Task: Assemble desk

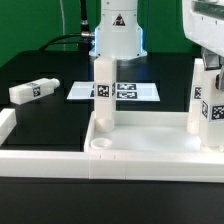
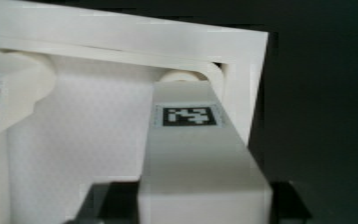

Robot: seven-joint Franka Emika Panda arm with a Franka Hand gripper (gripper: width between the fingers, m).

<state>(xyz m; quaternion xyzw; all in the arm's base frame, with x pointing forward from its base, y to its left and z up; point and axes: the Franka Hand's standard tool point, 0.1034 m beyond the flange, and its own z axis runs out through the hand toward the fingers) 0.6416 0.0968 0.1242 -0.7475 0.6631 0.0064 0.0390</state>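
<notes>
Your pincer (image 2: pixel 186 203) is part closed on a leg (image 2: pixel 197 140). The leg's long axis runs straight out from the jaws, and its far end meets a corner socket (image 2: pixel 190 72) of the desk top (image 2: pixel 131 45), though it is probably not fully seated

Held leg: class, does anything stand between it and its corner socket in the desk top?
Nothing visible does. The claw holds the leg upright, its far end at the socket of the desk top.
</notes>
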